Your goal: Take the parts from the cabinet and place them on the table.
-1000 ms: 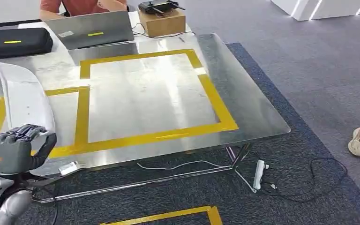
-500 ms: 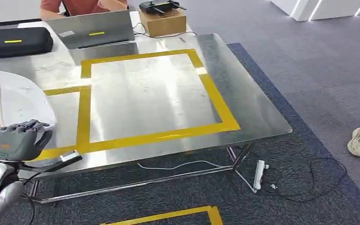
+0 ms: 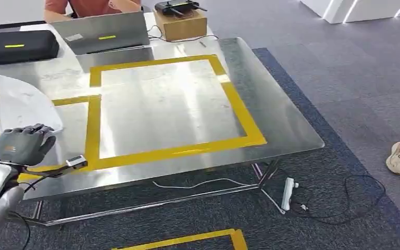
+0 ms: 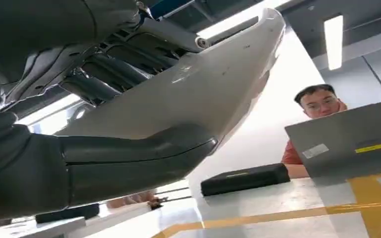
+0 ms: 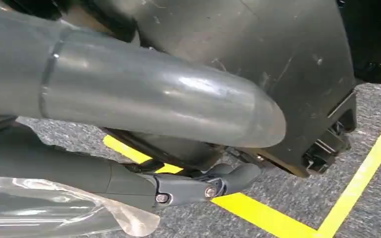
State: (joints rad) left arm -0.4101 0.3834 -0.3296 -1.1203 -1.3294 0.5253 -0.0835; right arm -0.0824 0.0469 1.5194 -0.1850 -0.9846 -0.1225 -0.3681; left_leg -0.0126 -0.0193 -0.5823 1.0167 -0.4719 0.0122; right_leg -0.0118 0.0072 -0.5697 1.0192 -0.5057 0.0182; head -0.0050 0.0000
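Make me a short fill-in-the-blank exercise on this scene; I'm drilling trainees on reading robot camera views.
1. The left hand holds a white curved part above the ____ table.
2. The taped squares on the table are ____ in colour.
3. The laptop stands at the table's far edge, and a ____ sits behind it.
4. The power strip lies on the ____, under the table's corner.

Missing words: metal; yellow; person; carpet
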